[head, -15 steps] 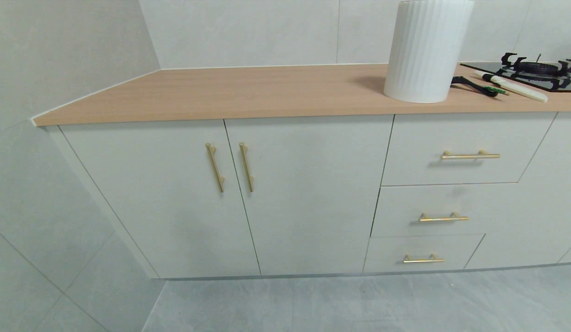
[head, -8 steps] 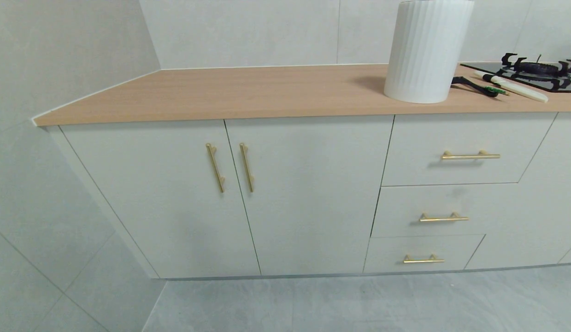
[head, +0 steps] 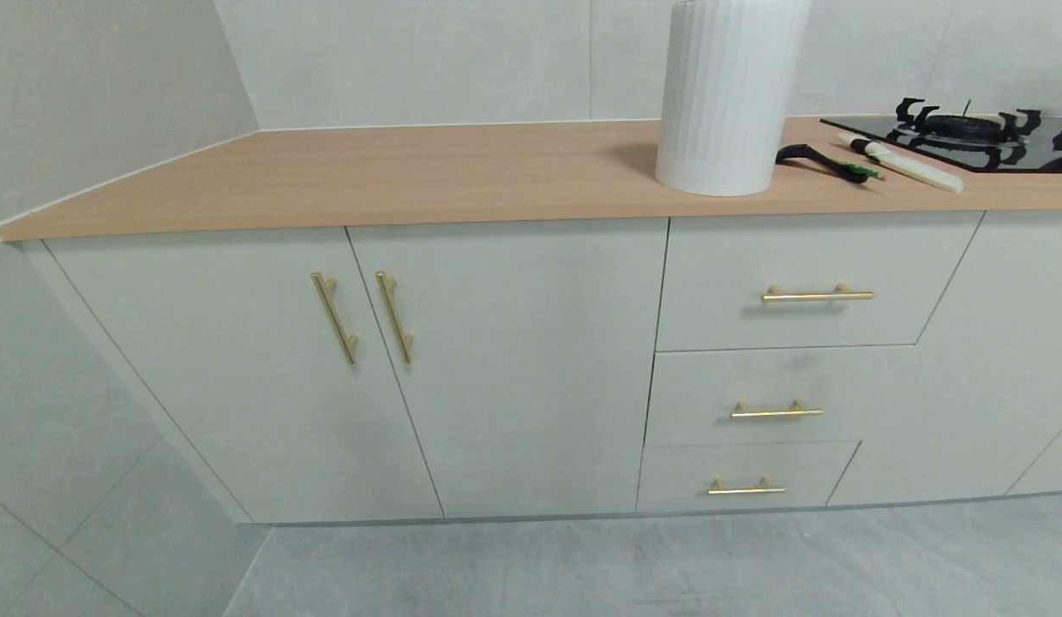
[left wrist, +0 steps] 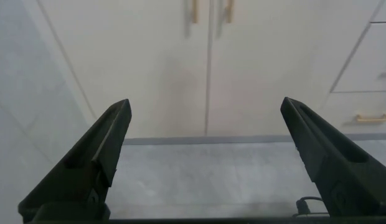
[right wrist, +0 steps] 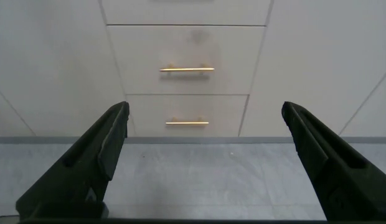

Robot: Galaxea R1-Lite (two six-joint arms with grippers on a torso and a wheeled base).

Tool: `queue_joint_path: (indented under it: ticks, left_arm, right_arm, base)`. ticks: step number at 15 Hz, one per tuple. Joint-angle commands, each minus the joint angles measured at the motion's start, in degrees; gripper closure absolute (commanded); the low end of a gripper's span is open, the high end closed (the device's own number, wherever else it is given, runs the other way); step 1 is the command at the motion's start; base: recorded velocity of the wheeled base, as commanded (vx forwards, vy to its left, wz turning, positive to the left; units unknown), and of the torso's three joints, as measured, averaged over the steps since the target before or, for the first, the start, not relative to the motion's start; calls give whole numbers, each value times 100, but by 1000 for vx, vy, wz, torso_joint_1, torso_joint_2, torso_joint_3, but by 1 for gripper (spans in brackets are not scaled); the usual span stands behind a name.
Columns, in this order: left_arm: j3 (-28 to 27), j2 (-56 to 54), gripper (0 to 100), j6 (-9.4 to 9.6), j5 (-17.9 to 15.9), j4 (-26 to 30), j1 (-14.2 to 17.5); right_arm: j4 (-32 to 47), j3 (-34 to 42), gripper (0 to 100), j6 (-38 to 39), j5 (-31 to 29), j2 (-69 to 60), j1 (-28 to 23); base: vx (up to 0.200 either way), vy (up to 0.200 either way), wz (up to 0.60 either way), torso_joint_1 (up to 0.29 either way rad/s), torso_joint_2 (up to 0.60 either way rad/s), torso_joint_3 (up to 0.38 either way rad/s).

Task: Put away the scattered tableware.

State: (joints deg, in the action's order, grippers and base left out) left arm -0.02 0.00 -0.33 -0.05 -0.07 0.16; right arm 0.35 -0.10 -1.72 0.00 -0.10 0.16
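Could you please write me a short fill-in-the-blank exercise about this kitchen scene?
The tall ribbed container on the countertop is ____ in colour.
Under the countertop, at the left, are ____ cabinet doors.
To their right is a stack of ____ drawers.
The left gripper and the right gripper both have their jaws ____.
Missing words: white; two; three; open.

My left jaws stand wide open, their two dark fingers (left wrist: pixel 96 158) spread far apart and gripping nothing. My right jaws are in the same state, with both fingers (right wrist: pixel 99 155) splayed wide and the gap between them empty. Both wrists are held low and level with each other, side by side. Each is aimed forward and tipped a little downward, its fingers pointing straight ahead.
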Motion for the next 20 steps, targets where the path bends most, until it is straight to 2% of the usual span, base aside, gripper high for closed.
queue_joint_path:
  ticks: [1, 11, 16, 20]
  left_arm:
    - [2, 9, 0, -2, -4, -1, 2]
    - [2, 9, 0, -2, -4, -1, 2]
    - [2, 9, 0, 7, -4, -1, 2]
    - [2, 9, 0, 24, -4, -1, 2]
  right_arm:
    - [0, 1, 0, -4, 0, 10, 2]
    - [0, 1, 0, -4, 0, 10, 2]
    - [0, 1, 0, -4, 0, 10, 2]
    - [-9, 1, 0, -4, -9, 10, 2]
  base:
    - [0, -200, 0, -2, -2, 7]
    - [0, 0, 0, 0, 0, 0]
    - [200, 0, 0, 0, 5, 5]
    - [0, 0, 0, 0, 0, 0]
